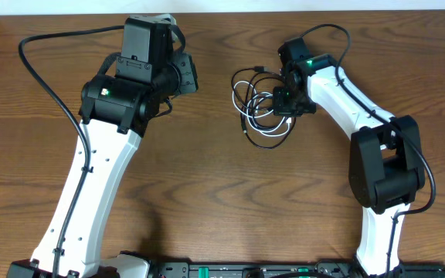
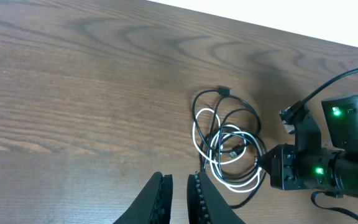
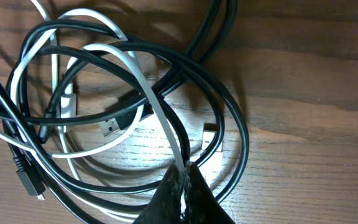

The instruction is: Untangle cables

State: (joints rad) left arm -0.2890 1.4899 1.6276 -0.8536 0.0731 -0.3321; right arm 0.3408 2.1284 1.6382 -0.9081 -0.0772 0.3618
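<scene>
The black cable [image 1: 247, 76] and the white cable [image 1: 243, 110] lie tangled in overlapping loops at the table's upper middle. My right gripper [image 1: 286, 101] is down on the tangle's right side. In the right wrist view it [image 3: 184, 168] is shut on the white cable [image 3: 138, 71], and a strand of the black cable [image 3: 232, 112] also runs in at the fingertips. A black plug [image 3: 109, 126] lies inside the loops. My left gripper [image 1: 185, 74] hovers left of the tangle. Its jaws [image 2: 176, 178] stand almost together with nothing between them, and the cables [image 2: 225, 146] sit to their right.
The brown wooden table [image 1: 207, 193] runs out to a pale edge at the back [image 2: 328, 31]. The right arm's black wrist with green lights [image 2: 328, 168] sits right against the tangle. A thick black arm wire [image 1: 45, 77] arcs over the table at the left.
</scene>
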